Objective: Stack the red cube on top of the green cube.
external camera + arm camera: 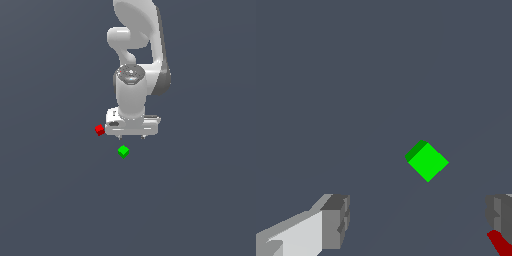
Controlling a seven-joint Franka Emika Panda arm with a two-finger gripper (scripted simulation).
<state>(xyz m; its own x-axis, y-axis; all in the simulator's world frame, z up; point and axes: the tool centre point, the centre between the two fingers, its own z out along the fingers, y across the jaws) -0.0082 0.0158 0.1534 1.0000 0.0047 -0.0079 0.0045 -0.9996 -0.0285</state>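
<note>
The white Panda arm [134,55] descends from the top of the exterior view, wrist pointing down at the dark grey floor [55,200]. The gripper [131,136] shows only as short finger stubs under the white hand body; jaw spacing cannot be judged here. The red cube [100,130] sits just beside the hand body, on the exterior view's left, apparently apart from the fingers. The green cube [123,151] lies near the red cube, lower in view and toward the exterior view's right, with a gap between them.
</note>
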